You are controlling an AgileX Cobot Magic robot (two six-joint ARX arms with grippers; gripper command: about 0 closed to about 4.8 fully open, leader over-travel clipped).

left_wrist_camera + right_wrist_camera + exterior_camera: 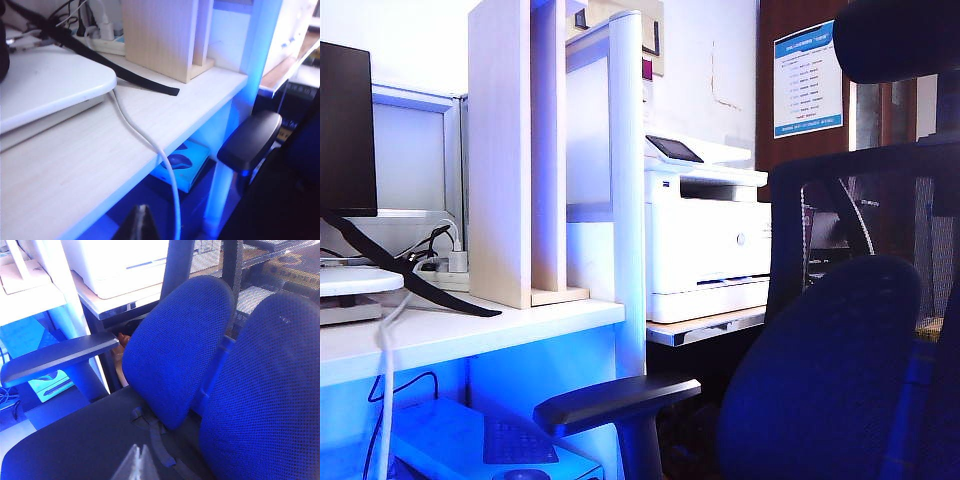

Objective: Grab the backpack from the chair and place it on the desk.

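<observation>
A monitor (345, 130) shows as a dark flat-sided mass at the exterior view's far left, standing on the desk (470, 330). Its long dark stand leg trails across the desktop (75, 165). The chair (860, 200) on the right carries the black backpack as well as its rounded mesh cushion (175, 345) and armrest (55, 360). My left gripper (142, 210) is shut and empty, just off the desk's front edge. My right gripper (140, 450) is shut and empty above the chair seat (75, 440). Neither gripper appears in the exterior view.
A white printer (710, 240) stands behind the chair. A pale wooden divider (520, 150), a power strip (105, 42) and a white rounded stand (50, 85) sit on the desk. A white cable (150, 145) hangs over its edge. A box with a mouse (182, 162) lies below.
</observation>
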